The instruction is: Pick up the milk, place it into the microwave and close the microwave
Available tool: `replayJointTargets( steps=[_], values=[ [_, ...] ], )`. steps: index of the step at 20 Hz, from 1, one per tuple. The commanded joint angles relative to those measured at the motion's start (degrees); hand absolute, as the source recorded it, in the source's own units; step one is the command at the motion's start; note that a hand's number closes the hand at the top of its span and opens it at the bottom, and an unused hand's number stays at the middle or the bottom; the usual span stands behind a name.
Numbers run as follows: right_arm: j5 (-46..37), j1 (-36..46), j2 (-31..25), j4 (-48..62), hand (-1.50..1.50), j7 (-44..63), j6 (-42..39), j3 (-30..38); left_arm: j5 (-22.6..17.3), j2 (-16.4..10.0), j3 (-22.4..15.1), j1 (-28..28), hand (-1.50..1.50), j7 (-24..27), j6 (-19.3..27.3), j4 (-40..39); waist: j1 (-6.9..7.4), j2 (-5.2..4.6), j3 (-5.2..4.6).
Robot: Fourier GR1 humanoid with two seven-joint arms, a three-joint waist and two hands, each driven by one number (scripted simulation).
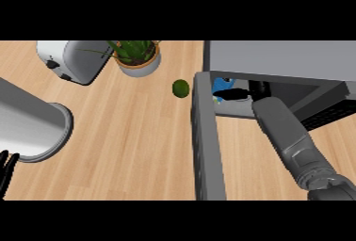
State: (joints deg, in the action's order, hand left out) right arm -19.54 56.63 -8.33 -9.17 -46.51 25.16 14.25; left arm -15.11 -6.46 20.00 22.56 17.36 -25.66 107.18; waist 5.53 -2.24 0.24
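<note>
Okay: left hand (6, 165) rests open at the lower-left edge, with one grey metal pot (31, 127) just beyond it. Right hand (235, 94) is past the one open grey microwave door (207, 150), inside the grey box microwave (278, 59). It is against the one blue-and-white milk carton (221, 84), probably seating it; can't tell if it is clamped. Left of that hand: one green oval fruit (181, 88), one potted plant (139, 59), one white toaster (73, 59).

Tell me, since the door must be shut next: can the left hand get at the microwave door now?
Probably yes: only bare counter lies between the left hand and the open microwave door, though the hand rests far off.
</note>
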Motion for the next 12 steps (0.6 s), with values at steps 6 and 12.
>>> replayJointTargets(
  steps=[6,12],
  values=[
    [4.09,-2.71,2.03,1.25,-1.50,-5.27,-10.44,3.51,1.44,1.45,-0.90,3.94,-1.50,0.62,-1.16,3.01,-2.15,1.08,-0.09],
    [5.32,-8.10,2.51,0.75,-1.50,-9.71,-20.22,3.53,1.85,2.83,-5.86,7.68,-1.50,1.22,-6.44,4.21,-3.67,1.73,-0.16]
  ],
)
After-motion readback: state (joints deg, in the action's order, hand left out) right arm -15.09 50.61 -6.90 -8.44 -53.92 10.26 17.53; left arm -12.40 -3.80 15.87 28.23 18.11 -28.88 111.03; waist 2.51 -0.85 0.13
